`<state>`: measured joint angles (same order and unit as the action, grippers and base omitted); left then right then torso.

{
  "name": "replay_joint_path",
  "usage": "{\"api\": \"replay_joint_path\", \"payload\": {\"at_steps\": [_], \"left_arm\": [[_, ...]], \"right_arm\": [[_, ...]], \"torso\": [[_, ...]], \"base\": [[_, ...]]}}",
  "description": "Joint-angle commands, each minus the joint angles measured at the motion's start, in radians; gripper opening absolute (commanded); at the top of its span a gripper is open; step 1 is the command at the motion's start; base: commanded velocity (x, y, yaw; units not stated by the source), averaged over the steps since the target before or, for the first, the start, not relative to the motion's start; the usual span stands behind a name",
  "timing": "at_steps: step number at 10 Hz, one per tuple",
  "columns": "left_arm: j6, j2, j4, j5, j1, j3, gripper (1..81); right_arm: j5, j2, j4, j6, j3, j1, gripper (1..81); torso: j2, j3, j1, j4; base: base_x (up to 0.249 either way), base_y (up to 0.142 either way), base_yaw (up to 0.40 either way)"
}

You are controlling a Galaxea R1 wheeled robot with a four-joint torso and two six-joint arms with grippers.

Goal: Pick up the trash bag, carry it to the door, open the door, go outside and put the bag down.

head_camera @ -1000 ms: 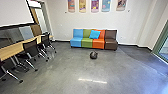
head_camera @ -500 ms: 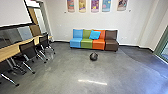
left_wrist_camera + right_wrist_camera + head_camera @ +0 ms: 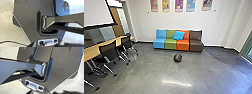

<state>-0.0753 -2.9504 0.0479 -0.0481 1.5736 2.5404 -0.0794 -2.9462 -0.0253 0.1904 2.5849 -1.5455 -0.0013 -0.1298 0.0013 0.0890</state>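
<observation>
Dark trash bag (image 3: 177, 58) on floor (image 3: 144, 70), near multicolored sofa (image 3: 170, 44), blue pillow (image 3: 179, 35) on sofa, left gripper (image 3: 45, 44), right gripper (image 3: 43, 92), can't tell either's state

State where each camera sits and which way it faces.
Head view: high on the robot, looking forward and down at the bag and colourful sofa.
Left wrist view: on the left wrist, facing the robot's own dark plate and jointed bar.
Right wrist view: on the right wrist, facing plate and bar too.
Shared by wrists: plate, floor.
</observation>
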Motion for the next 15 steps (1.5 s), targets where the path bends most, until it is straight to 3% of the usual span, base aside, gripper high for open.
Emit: {"api": "replay_joint_path", "payload": {"at_steps": [1, 15], "left_arm": [[-0.003, 0.003, -0.011, 0.071, -0.017, -0.006, 81.1], [-0.004, 0.0, -0.013, 0.073, -0.017, -0.006, 81.1]], "right_arm": [[-0.073, 0.0, 0.004, 0.006, -0.005, 0.029, 81.1], [-0.073, -0.009, 0.007, 0.006, -0.005, 0.031, 81.1]], "torso": [[0.0, 0.0, 0.0, 0.0], [0.0, 0.0, 0.0, 0.0]], "base": [[0.182, 0.0, 0.0], [0.176, 0.0, 0.0]]}}
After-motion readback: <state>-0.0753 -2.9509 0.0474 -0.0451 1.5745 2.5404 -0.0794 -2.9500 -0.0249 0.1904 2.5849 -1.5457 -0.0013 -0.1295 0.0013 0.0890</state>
